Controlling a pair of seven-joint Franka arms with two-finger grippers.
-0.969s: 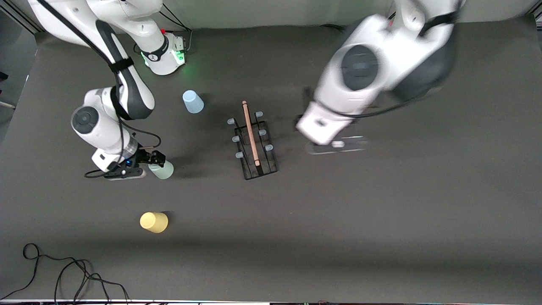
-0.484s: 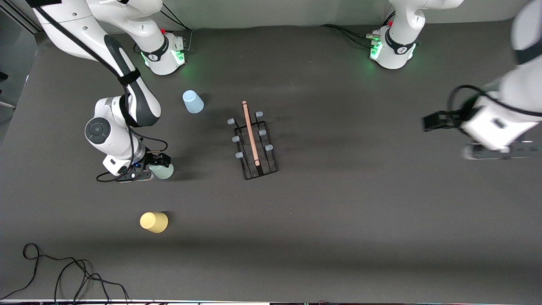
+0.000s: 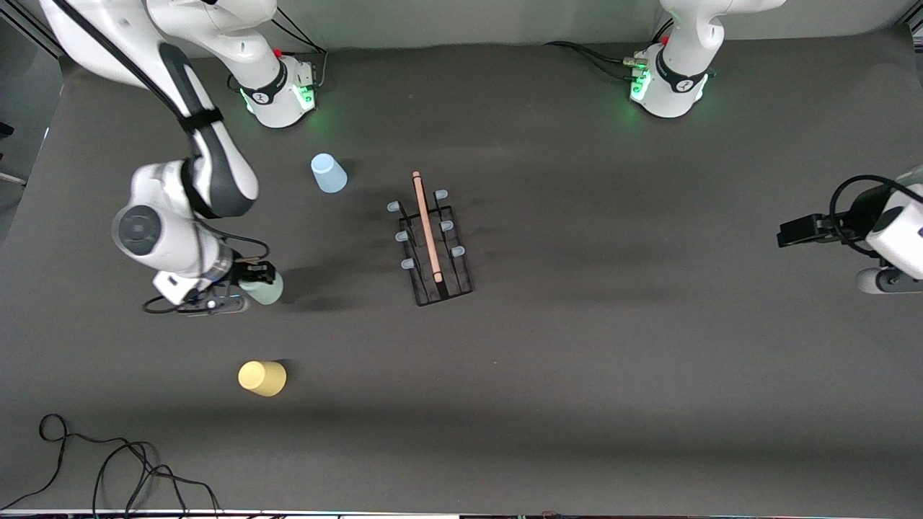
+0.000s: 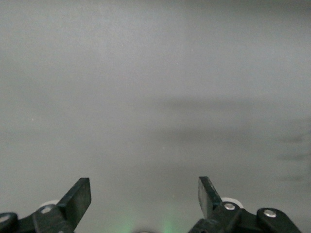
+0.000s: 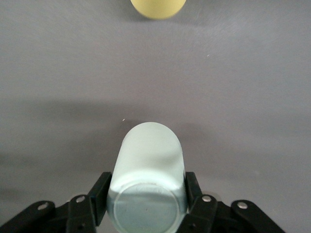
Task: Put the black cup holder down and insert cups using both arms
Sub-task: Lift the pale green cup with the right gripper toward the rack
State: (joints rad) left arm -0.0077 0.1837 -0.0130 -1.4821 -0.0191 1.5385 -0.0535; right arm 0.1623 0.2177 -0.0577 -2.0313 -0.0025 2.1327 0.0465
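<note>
The black cup holder (image 3: 435,245) stands mid-table with its wooden rod handle on top and pale blue peg tips. My right gripper (image 3: 258,280) is shut on the mint green cup (image 3: 264,288), with a finger on each side of it; in the right wrist view the cup (image 5: 148,179) sits between the fingers (image 5: 99,194). The yellow cup (image 3: 262,378) stands upside down nearer the front camera; it also shows in the right wrist view (image 5: 158,8). The light blue cup (image 3: 328,173) stands farther away. My left gripper (image 3: 793,235) is open and empty at the left arm's end of the table; the left wrist view (image 4: 144,194) shows only bare table between its fingers.
A black cable (image 3: 108,468) lies coiled at the table's front edge at the right arm's end. The two arm bases (image 3: 277,86) stand at the table's far edge with green lights.
My left arm has swung away from the cup holder to the left arm's end of the table. My right gripper has closed on the mint green cup and shifted slightly.
</note>
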